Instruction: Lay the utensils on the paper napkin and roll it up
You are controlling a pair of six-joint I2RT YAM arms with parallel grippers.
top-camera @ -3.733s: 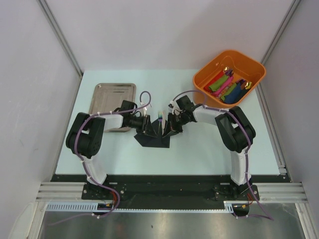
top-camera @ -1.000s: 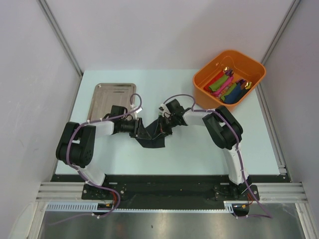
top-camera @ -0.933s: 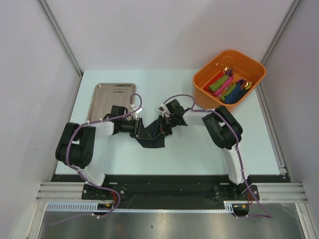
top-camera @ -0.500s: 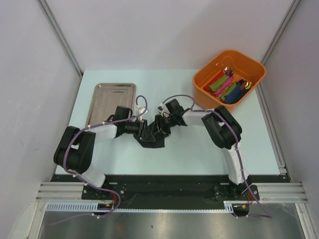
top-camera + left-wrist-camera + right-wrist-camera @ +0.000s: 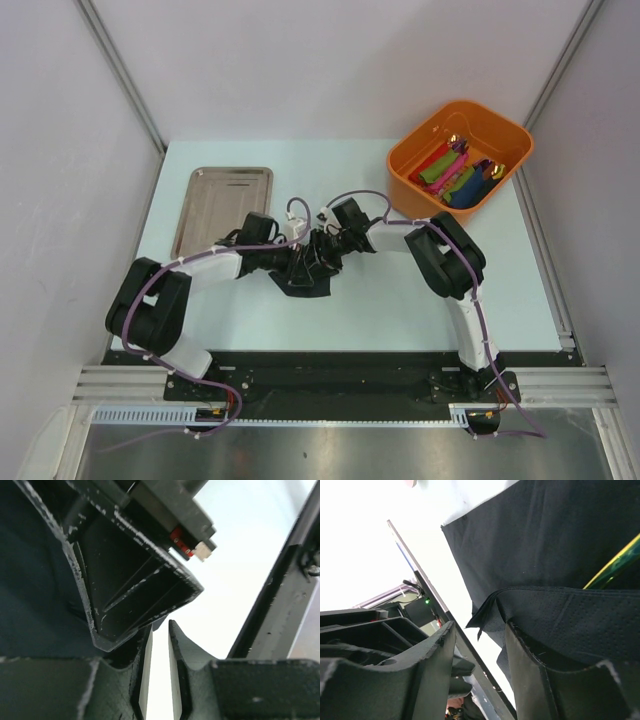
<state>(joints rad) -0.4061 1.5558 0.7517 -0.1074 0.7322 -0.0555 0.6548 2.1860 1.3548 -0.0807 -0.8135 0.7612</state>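
2 robot arms [image 5: 190,270], 1 black napkin [image 5: 312,289] mid-table, 1 steel tray [image 5: 222,190] far left, 1 orange bin [image 5: 408,158] far right w/ approx 6 coloured rolls [image 5: 455,175].

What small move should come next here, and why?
Probably close the right pincer on the folded edge of the paper napkin and roll it over the utensil: the jaws stand apart, the fold lies beside one finger, and the utensil is partly uncovered.

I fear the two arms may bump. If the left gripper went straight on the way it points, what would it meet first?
Most likely the right gripper: its black plastic body sits just ahead of the left gripper in the wrist view. Depth is hard to judge.
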